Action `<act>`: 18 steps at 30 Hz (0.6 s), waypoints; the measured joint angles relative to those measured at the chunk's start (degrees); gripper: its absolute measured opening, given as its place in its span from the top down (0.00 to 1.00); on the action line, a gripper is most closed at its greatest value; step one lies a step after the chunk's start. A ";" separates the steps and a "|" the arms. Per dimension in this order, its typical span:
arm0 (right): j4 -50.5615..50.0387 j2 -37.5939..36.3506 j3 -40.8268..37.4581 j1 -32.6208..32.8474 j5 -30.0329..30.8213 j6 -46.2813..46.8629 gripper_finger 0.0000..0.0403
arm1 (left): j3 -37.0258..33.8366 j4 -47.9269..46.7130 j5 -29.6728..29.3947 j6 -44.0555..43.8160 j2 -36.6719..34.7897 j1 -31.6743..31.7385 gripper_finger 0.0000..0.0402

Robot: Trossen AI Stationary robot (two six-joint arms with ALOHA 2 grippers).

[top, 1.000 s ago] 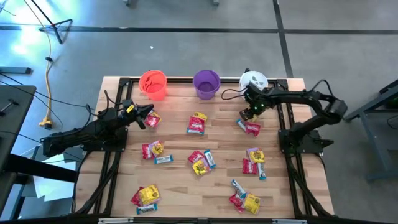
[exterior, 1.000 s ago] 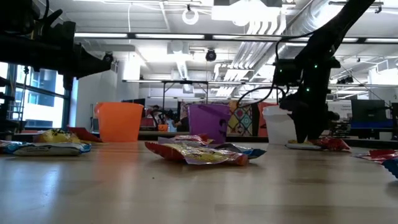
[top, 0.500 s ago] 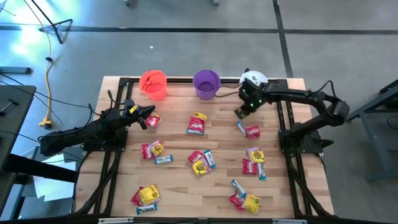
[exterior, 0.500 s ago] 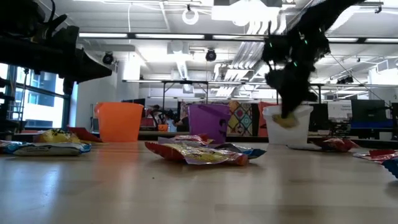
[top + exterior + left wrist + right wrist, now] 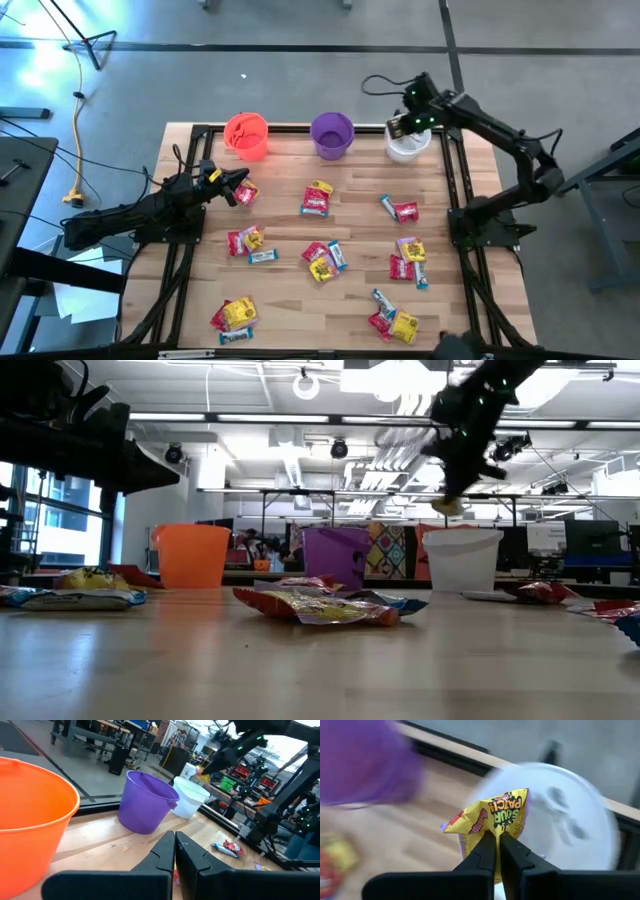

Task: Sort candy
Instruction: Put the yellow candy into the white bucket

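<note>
My right gripper (image 5: pixel 400 126) is shut on a yellow candy packet (image 5: pixel 495 815), which it holds in the air over the white cup (image 5: pixel 408 146) at the table's far right. In the low view the packet (image 5: pixel 450 506) hangs above the cup's rim (image 5: pixel 462 532). An orange cup (image 5: pixel 247 134) and a purple cup (image 5: pixel 332 133) stand beside it along the far edge. My left gripper (image 5: pixel 244 187) is shut, level and high at the table's left, well above a red packet (image 5: pixel 247 194). Several more candy packets lie flat on the wood. My right gripper pinches one end of the yellow packet (image 5: pixel 492 834) between its two fingers. The fingers slant down from the table's right side. The packet sticks out past the fingertips, crumpled. It is lifted clear of the table, above the white cup's mouth.
Candy lies in loose groups: mid-table (image 5: pixel 316 198), centre (image 5: pixel 324 260), right (image 5: pixel 407 258), near right (image 5: pixel 392 320), near left (image 5: pixel 233 315) and left (image 5: pixel 246 242). A blue bar and a red packet (image 5: pixel 400 209) lie below the white cup. Black frame rails run along both table sides.
My right gripper has lifted the yellow packet off the table from beside the red packet at the right. It has carried the packet up and toward the far edge, and it now stands over the white cup. The blue bar and red packet stayed where they were.
</note>
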 joint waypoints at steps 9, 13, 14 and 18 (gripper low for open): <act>3.82 8.08 -3.29 -7.04 -2.72 -1.61 0.99 | -0.01 0.08 -0.44 0.02 0.00 0.00 1.00; 5.57 12.37 -3.29 -6.97 -2.90 -0.40 0.99 | -0.01 0.06 -0.11 -0.63 0.00 0.00 1.00; 5.62 13.30 -3.29 -6.99 -3.01 -0.07 0.99 | 0.00 0.06 0.06 -0.99 0.00 0.00 1.00; 5.59 16.03 -3.29 -6.99 -2.97 1.36 0.98 | -0.01 0.06 0.17 -1.36 0.00 -0.01 1.00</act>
